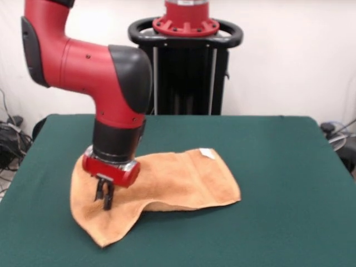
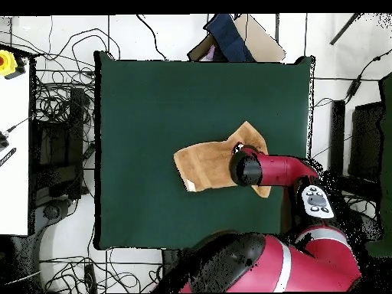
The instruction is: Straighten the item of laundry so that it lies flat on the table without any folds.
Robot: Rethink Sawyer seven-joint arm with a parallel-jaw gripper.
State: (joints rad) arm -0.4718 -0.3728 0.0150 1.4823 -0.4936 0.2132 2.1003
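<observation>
Black fingers of the gripper [image 1: 104, 196] hang straight down from the red wrist, drawn close together with only a thin slit between them; their tips meet the towel [image 1: 167, 183], though whether cloth is pinched between them cannot be told. From the front camera, the tan terry towel lies under and around the tool, crumpled, not flat: one corner trails toward the camera below the fingers, and a raised fold runs away to the picture's right of them. A small white tag [image 1: 207, 153] sits at the towel's far edge, well to that side of the tool. Green felt table [image 1: 289, 222] is bare around the towel. Overhead, the wrist [image 2: 246, 166] covers part of the towel [image 2: 203, 164].
</observation>
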